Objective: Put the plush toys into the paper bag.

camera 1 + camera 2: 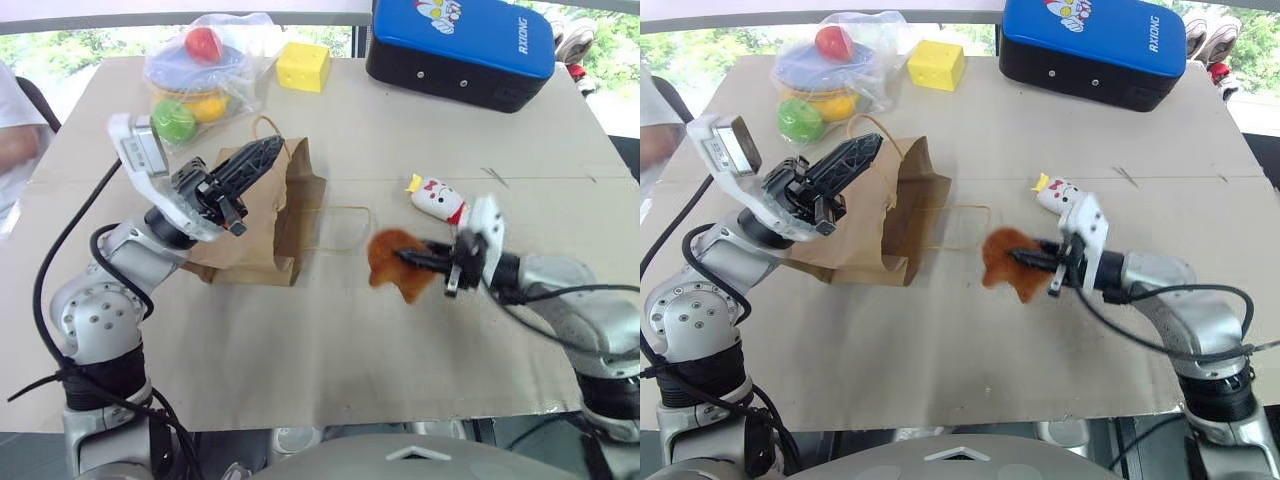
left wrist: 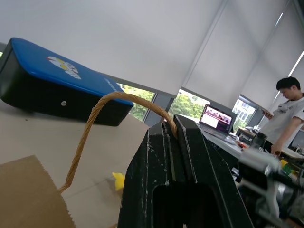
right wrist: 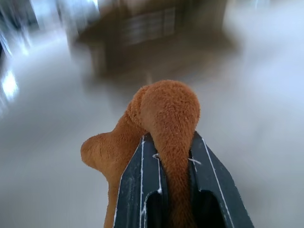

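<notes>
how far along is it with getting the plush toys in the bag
Nothing is bagged yet. In hand: the left gripper is shut on a handle of the paper bag, and the right gripper is shut on the brown plush toy. Left: bagging it, then the white plush toy lying on the table.

You're in what looks like a lab or office test room: the work goes on at a table covered with plain cardboard, not a home surface. Along the far wall you've got big windows with pale roller blinds and greenery outside. Off to the side there's a desk with an open laptop, and a person standing by it looking down at something in hand.
</notes>
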### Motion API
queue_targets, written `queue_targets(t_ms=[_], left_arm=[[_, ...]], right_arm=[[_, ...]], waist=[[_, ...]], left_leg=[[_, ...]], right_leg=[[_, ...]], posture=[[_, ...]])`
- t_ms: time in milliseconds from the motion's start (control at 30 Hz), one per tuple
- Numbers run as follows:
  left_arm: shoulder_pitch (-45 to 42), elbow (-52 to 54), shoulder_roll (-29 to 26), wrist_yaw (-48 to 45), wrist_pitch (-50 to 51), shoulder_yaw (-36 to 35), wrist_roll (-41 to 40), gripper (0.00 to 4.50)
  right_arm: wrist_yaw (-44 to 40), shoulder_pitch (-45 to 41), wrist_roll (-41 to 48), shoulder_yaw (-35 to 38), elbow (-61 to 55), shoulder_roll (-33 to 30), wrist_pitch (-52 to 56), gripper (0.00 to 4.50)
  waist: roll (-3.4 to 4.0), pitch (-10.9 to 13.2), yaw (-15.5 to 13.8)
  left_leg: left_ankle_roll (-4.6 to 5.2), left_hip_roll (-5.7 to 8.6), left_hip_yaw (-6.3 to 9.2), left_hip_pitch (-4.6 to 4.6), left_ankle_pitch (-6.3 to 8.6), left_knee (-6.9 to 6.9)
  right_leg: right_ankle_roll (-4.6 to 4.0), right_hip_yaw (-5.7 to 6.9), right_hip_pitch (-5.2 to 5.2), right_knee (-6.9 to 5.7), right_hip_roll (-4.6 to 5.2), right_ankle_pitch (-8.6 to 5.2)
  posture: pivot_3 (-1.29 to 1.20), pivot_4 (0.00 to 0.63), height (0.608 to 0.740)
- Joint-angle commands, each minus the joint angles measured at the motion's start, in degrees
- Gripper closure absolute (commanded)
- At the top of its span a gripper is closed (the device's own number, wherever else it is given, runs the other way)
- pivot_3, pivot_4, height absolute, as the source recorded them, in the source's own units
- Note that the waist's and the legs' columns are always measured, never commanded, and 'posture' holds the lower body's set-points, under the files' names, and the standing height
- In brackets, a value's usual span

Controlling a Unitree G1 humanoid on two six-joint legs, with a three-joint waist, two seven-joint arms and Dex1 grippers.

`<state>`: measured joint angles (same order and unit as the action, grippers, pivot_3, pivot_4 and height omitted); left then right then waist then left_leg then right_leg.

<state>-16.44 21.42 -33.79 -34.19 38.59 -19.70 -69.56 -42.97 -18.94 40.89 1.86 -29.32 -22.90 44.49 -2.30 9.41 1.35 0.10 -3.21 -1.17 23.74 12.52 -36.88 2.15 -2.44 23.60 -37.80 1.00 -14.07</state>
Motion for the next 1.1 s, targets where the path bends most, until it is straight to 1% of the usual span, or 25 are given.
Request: queue_targets(t_ms=[33,100,167,233,300,367,433,667,733,900,1000,1100], left_arm=[[-1.6,0.4,-0.5,-0.8,0.2,-1.3,-2.3,4.50],[-2.3,0.0,-0.1,-0.4,0.4,-1.5,-2.9,4.50],[-3.0,-0.2,0.0,0.0,0.4,-1.6,-3.4,4.50],[-3.8,-0.3,0.3,0.5,0.4,-1.8,-4.0,4.50],[-4.0,-0.1,0.3,0.6,0.4,-1.6,-3.8,4.50],[-4.1,0.1,0.4,0.7,0.4,-1.3,-3.3,4.50],[-4.2,0.2,0.6,0.6,0.3,-0.8,-2.8,4.50],[-3.8,0.7,1.4,-1.0,-0.3,0.9,-0.7,4.50],[-3.1,1.0,1.5,-1.7,-0.4,1.1,-0.2,4.50],[-1.1,2.4,1.5,-3.0,-0.9,0.9,0.2,4.50],[-0.6,2.6,1.7,-3.4,-1.3,1.1,0.6,4.50],[-0.5,2.3,1.7,-3.9,-1.8,1.1,1.2,4.50]], right_arm=[[5.9,-7.1,1.8,-0.5,3.6,4.7,1.6,4.46],[8.0,-9.9,-0.2,-2.2,7.0,6.6,1.4,4.46],[10.6,-13.4,-3.5,-5.5,13.1,10.2,0.5,4.46],[13.1,-16.0,-5.8,-7.3,19.9,14.0,0.2,4.46],[12.5,-17.3,-8.7,-9.9,24.6,15.7,-1.7,4.46],[11.7,-18.8,-8.0,-9.9,28.0,18.4,-1.5,4.46],[11.0,-20.1,-8.1,-10.2,30.0,19.9,-1.5,4.46],[10.3,-24.9,-12.6,-15.1,36.6,23.2,-0.1,4.46],[9.6,-26.4,-11.5,-15.1,37.8,24.9,1.9,4.46],[6.1,-28.3,-11.6,-16.8,40.6,25.4,5.5,4.46],[0.2,-28.2,-10.9,-19.2,39.6,23.8,6.4,4.46],[-5.6,-27.4,-9.8,-21.5,36.1,20.9,7.6,4.46]], waist=[[0.01,0.0,0.0],[0.01,0.0,-0.2],[0.01,0.0,-0.4],[0.01,0.0,-0.3],[0.01,0.0,-0.3],[0.02,0.0,-0.4],[0.03,0.0,-0.4],[0.03,0.0,-0.3],[0.03,0.0,-0.2],[0.04,0.0,-0.2],[0.04,0.0,-0.3],[0.04,0.0,-0.4]], left_leg=[[0.00,0.00,0.02,-0.01,0.00,0.00],[0.00,0.01,0.03,0.01,0.00,0.00],[0.00,0.03,0.03,0.06,0.00,0.01],[0.00,0.04,-0.02,0.08,0.00,0.01],[0.00,0.03,-0.02,0.07,0.00,0.01],[0.00,0.03,-0.01,0.09,0.00,0.04],[0.00,0.03,-0.01,0.14,0.00,0.04],[0.00,0.02,0.01,0.10,0.00,0.04],[0.00,0.02,0.01,0.11,0.00,0.05],[0.00,0.02,0.01,0.12,0.00,0.05],[0.00,0.02,0.02,0.12,0.00,0.06],[0.00,0.03,0.01,0.13,0.00,0.05]], right_leg=[[-0.01,0.02,0.00,-0.01,-0.01,0.00],[-0.02,0.04,0.00,0.00,0.01,0.00],[-0.02,0.05,0.01,0.05,0.03,0.00],[-0.01,0.01,0.05,0.04,0.03,0.01],[-0.02,0.01,0.06,0.02,0.02,0.01],[-0.02,0.01,0.07,0.02,0.02,0.01],[-0.02,0.03,0.09,0.03,0.03,0.01],[-0.03,0.05,0.11,-0.02,0.01,0.01],[-0.03,0.04,0.11,-0.02,0.02,0.01],[-0.03,0.05,0.13,-0.03,0.03,0.01],[-0.04,0.06,0.13,-0.01,0.04,0.01],[-0.03,0.06,0.12,0.02,0.05,0.01]], posture=[[0.00,0.150,0.740],[0.00,0.150,0.740],[0.00,0.150,0.740],[0.00,0.150,0.740],[0.00,0.150,0.740],[0.00,0.150,0.740],[0.00,0.150,0.740],[0.00,0.150,0.740],[0.00,0.150,0.740],[0.00,0.150,0.740],[0.00,0.150,0.740],[0.00,0.150,0.740]])
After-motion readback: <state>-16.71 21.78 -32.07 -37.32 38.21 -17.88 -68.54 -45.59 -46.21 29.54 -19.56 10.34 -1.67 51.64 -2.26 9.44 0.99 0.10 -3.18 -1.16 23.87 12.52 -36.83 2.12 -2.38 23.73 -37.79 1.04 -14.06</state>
